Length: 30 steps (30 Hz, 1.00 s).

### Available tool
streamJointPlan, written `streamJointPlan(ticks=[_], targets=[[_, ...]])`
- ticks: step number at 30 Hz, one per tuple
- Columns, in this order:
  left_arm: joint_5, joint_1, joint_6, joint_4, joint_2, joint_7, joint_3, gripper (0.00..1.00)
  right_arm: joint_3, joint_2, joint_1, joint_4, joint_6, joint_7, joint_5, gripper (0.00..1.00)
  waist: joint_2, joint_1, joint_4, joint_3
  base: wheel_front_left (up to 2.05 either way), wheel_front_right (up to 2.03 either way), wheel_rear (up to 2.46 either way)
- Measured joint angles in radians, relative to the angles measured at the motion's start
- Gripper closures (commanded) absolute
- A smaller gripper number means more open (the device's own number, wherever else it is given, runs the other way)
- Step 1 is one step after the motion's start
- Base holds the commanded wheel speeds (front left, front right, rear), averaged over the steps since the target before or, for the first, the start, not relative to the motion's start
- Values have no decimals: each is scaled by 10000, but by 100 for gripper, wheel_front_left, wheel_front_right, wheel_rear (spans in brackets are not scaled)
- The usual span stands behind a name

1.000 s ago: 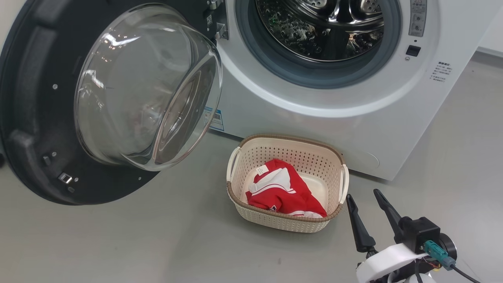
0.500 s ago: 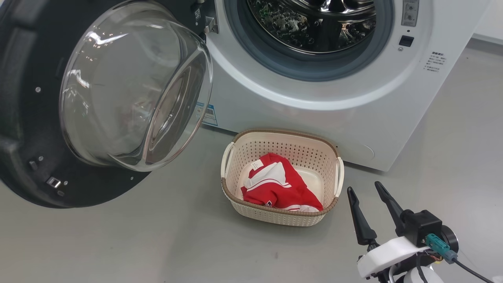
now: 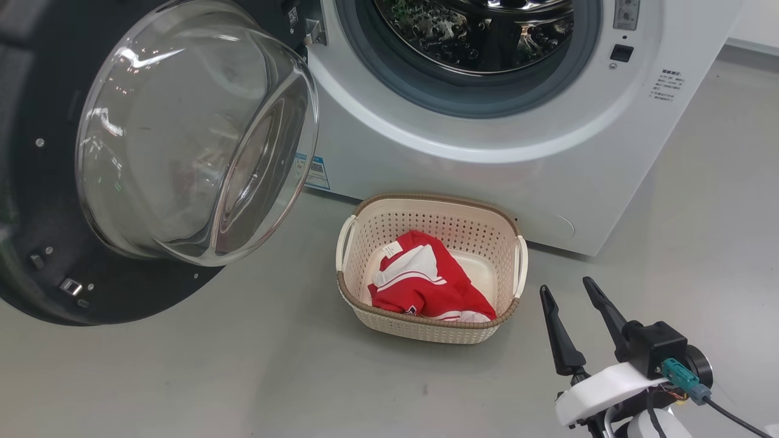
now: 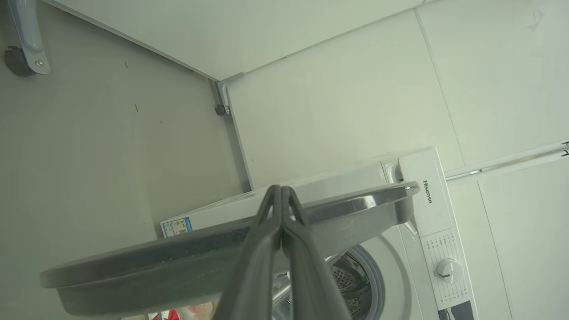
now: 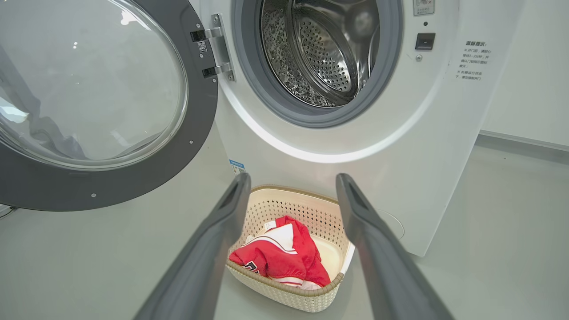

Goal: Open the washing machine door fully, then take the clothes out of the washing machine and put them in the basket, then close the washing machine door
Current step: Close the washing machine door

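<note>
Head camera has shifted; clothes (image 3: 426, 280) lie in basket (image 3: 426, 328), door (image 3: 182, 140) open, right gripper (image 3: 564, 285) spread, left gripper (image 4: 281, 190) pinched closed, empty.

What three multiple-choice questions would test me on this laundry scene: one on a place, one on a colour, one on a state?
1. Where are the red clothes?
A. In the drum
B. In the basket
C. On the floor

2. What colour is the basket's rim?
A. Blue
B. Black
C. Brown

3. How does the washing machine door stand?
A. Swung open
B. Shut
C. Taken off

Answers:
1 B, the red fabric lies inside the cream perforated walls.
2 C, a brown woven-look band runs round its top.
3 A, it hangs wide on its hinges with its glass bowl facing out.
</note>
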State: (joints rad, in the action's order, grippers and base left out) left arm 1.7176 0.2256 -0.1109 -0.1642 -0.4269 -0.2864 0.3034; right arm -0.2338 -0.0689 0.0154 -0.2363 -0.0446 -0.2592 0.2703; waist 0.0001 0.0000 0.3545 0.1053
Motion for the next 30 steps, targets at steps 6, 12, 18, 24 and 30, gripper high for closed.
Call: streamJointPlan(ticks=[6, 12, 18, 24, 30], targets=[[0, 119, 0, -198, -29, -301, -314, 100, 15, -58, 46, 0, 0, 0, 0, 0, 0, 0, -31, 49, 0, 0, 0], [0, 288, 4, -493, -27, -485, -512, 100, 13, -77, 84, 0, 0, 0, 0, 0, -1, 0, -58, 87, 0, 0, 0], [2, 457, 29, -802, 17, -476, -470, 100, 8, -84, 181, 2, -59, 0, 0, 0, -1, 0, -95, 119, 0, 0, 0], [42, 705, 163, -1152, 123, -382, -378, 100, 12, -96, 182, 2, -59, 0, 0, 0, 0, 0, -141, 164, 0, 0, 0], [46, 773, 341, -1312, 140, -485, -474, 100, 13, -113, 190, 2, -59, 0, 0, 0, -1, 0, -174, 186, 0, 0, 0]])
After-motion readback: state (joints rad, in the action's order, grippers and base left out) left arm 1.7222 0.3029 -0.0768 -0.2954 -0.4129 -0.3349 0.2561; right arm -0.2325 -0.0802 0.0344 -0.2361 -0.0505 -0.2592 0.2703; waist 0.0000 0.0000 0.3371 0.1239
